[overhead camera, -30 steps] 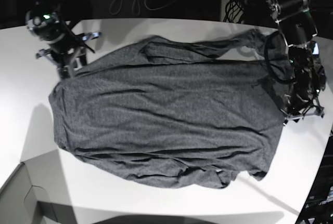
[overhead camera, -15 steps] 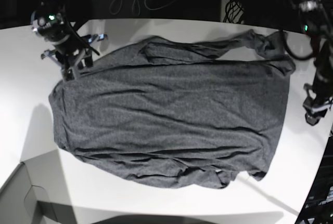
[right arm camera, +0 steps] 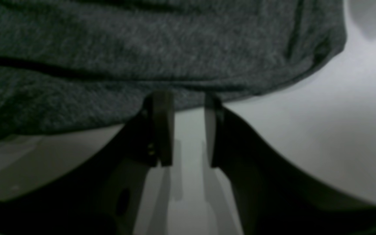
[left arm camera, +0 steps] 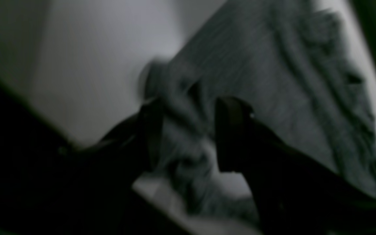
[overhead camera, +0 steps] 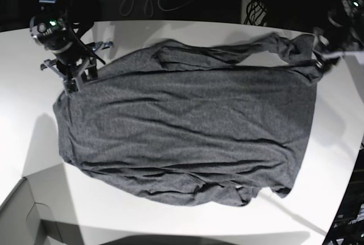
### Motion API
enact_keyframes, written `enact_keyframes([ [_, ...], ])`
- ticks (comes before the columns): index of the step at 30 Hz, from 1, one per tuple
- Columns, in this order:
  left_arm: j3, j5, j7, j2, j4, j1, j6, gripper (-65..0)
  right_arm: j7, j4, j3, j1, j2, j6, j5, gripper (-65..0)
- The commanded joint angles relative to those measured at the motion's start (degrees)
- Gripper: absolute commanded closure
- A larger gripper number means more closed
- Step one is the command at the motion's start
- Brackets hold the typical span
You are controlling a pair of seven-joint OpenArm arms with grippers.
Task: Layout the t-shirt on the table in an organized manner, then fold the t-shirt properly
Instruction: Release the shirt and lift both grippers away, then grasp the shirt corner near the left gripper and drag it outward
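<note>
Now t-shirt [overhead camera: 187,125] spread on table [overhead camera: 142,29], right gripper [right arm camera: 188,107] parted at its hem, left gripper [left arm camera: 188,130] spread over bunched sleeve.

one t-shirt [overhead camera: 187,131], one table [overhead camera: 23,108], two pincers, one left [left arm camera: 184,137], one right [right arm camera: 188,130]

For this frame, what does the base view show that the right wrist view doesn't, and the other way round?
Only the base view shows the whole t-shirt spread across the table, its far sleeve bunched near the left claw, plus a grey box corner at the near edge.

Only the right wrist view shows the right claw up close: its jaws are parted with bare table between them, the tips at the shirt's edge and nothing gripped.

Both show the dark grey shirt lying on the white table with the right claw at its border.
</note>
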Motion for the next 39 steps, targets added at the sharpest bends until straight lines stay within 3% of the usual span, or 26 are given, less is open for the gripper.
enact_keyframes([
  [1,-0.4,0.8,-1.3,-0.4,1.0,0.2,-0.5,-26.0,1.2,1.0,0.1,0.3,0.4,-0.2,0.6,-17.1],
  [9,0.1,11.1,-1.2,3.2,0.3,-0.1,-0.8,-25.9,1.0,1.0,0.2,-0.1,0.5,-0.2,0.6,-17.1],
  [19,4.2,11.4,-1.2,2.8,-8.5,-4.3,-1.0,-25.4,1.0,1.0,0.2,-0.8,0.6,-0.2,0.6,-17.1],
  [21,4.8,11.5,-1.2,2.8,-8.8,-4.2,-1.0,-21.3,1.1,1.0,0.2,-1.0,0.6,-0.2,0.6,-17.1],
  [25,4.7,11.5,-1.2,2.8,-10.0,-4.3,-1.0,0.0,1.0,1.0,0.2,-1.0,0.6,-0.2,0.6,-17.1],
  [29,4.6,11.4,-1.2,2.8,-12.0,-5.3,-1.0,-0.1,1.0,1.0,0.2,-1.0,0.6,-0.2,0.6,-17.1],
  [34,4.6,9.7,-1.2,2.9,-6.6,-4.6,-1.3,0.0,1.0,1.0,0.2,-1.0,1.3,-0.2,0.6,-17.1],
  [39,4.5,5.5,-1.2,2.8,3.6,-2.0,-8.0,0.0,1.0,1.0,0.2,-0.6,1.3,-0.2,0.6,-17.1],
])
